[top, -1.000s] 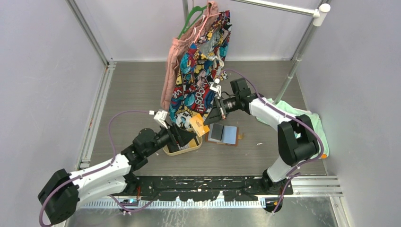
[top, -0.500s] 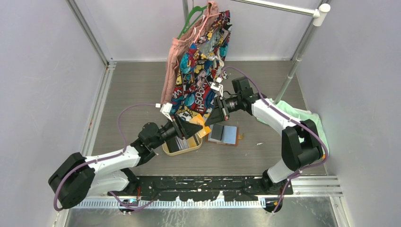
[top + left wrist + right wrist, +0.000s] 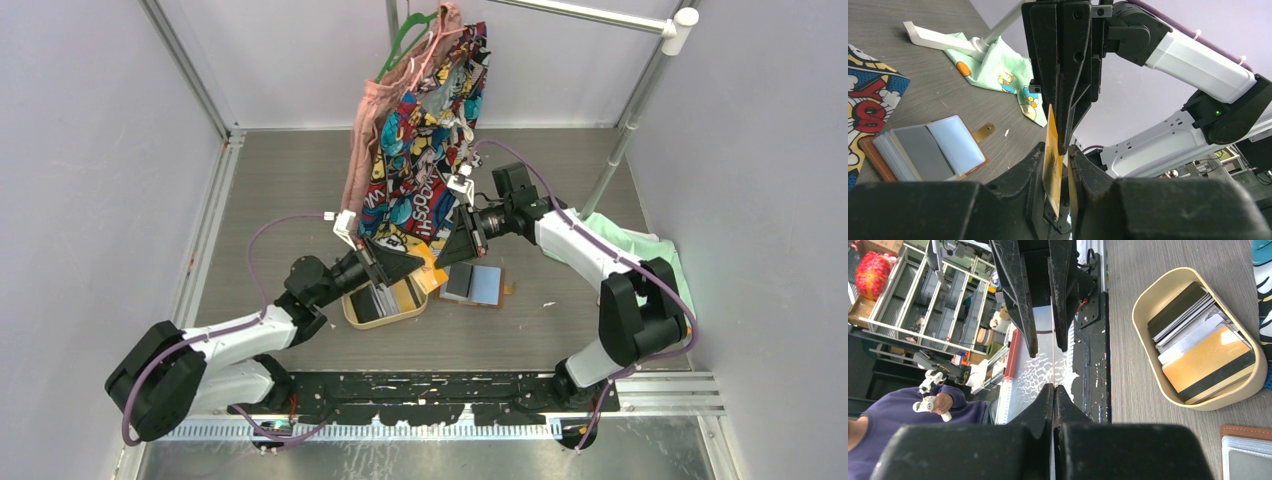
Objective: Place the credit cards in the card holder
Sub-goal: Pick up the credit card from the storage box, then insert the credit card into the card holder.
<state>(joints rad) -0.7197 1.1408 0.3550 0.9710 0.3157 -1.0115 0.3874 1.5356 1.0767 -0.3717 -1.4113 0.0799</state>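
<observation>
Grey wood-grain counter (image 3: 300, 180), enclosed by pale walls. The card holder (image 3: 482, 284) lies open and flat near the counter's middle, clear sleeves upward. An oval tray (image 3: 1138, 315) sits just beside it, toward the left edge. It contains stacked credit cards (image 3: 1193, 330): black, grey-white, and yellow with a black stripe. One yellow card (image 3: 1052, 165) is in the air near tray and holder. The right hand (image 3: 1053, 387) is clenched on one edge. The left hand (image 3: 1056, 152) brackets the opposite end, fingers narrowly apart; firm contact cannot be told.
</observation>
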